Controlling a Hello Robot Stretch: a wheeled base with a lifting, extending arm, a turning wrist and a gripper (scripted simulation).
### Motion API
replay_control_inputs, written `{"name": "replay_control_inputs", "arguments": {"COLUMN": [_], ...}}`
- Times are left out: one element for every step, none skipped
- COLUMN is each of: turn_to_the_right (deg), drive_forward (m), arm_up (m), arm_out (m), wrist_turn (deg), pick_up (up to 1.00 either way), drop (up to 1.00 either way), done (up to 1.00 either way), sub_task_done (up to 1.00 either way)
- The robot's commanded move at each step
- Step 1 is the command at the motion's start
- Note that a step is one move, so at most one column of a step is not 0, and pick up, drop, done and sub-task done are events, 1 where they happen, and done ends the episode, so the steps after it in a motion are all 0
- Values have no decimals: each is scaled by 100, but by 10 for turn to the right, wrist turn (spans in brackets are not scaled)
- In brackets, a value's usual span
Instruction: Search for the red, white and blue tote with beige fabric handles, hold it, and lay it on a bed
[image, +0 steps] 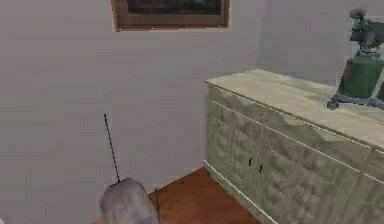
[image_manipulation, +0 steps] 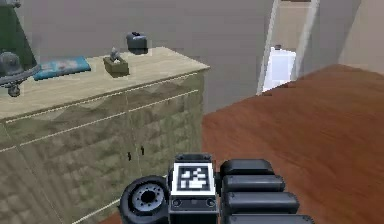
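A dark-framed picture (image: 170, 12) hangs high on the pale lilac wall (image: 60, 90). Right of it in the forward view stands a long cream panelled wooden counter (image: 290, 130), with a dark green statue (image: 362, 65) at its far right.

In the arm side view the counter carries, from the left, a flat blue object (image_manipulation: 60, 68), a small tan box (image_manipulation: 116, 65) and a small dark grey object (image_manipulation: 137, 42). The tool (image_manipulation: 148, 200) sits low, in front of the counter's doors. I cannot tell how wide it is set or whether it holds anything. Further right, reddish wooden floor (image_manipulation: 310, 130) runs to a bright doorway (image_manipulation: 285, 50). Where the tote is, I cannot tell.
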Motion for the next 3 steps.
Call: {"name": "replay_control_inputs", "arguments": {"turn_to_the_right": [-450,-270,450], "drive_forward": [0,0,0], "arm_up": [0,0,0], "arm_out": [0,0,0], "wrist_turn": [0,0,0], "pick_up": [0,0,0], "drop": [0,0,0], "done": [0,0,0], "sub_task_done": [0,0,0]}}
